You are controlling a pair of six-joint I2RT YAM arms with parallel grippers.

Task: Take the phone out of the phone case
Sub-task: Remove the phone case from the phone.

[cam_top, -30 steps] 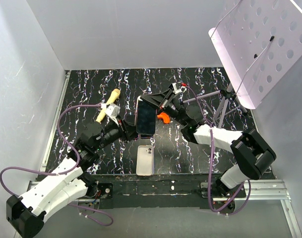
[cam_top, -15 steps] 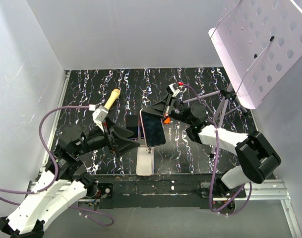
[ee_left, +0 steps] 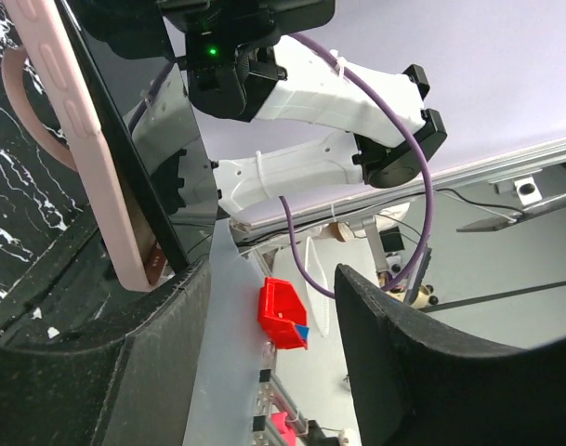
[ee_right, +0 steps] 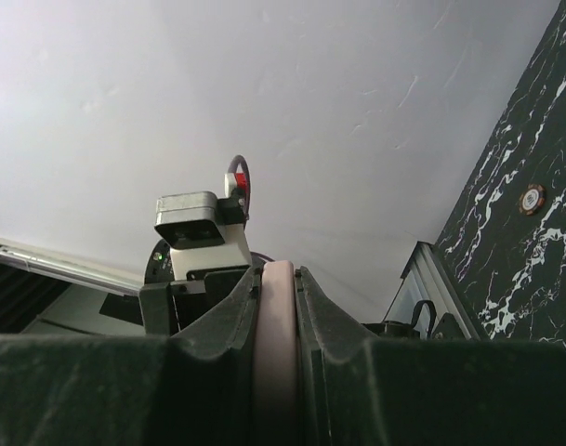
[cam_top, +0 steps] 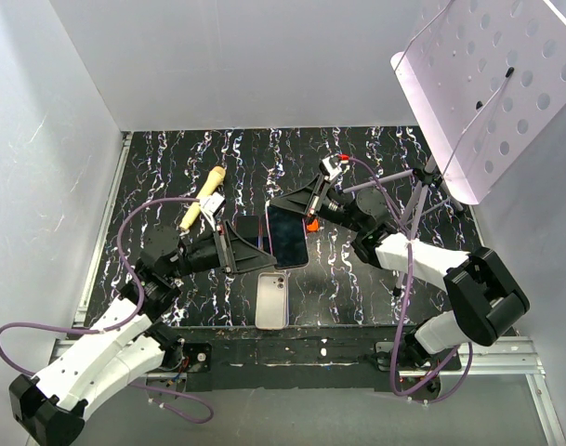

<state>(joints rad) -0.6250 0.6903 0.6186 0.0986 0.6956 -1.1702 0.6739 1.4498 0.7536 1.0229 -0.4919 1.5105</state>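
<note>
Right claw [ee_right: 278,311]: pressed together on the pink case [ee_left: 83,158], pinching its far end. The phone [cam_top: 288,238] is lifted out of the case at its near end, held off the table.
Left claw [cam_top: 248,249]: spread, holding nothing.
Relation: phone sits just beside the left claw, off one finger, not in the gap. Its long axis runs away from the bases.
Nearer arm: left, for the free near end.
Surface: likely slick glass, soft case lip.
Room: table [cam_top: 171,167] beneath both claws, with a pale slab [cam_top: 272,299] below the phone's near end.
</note>
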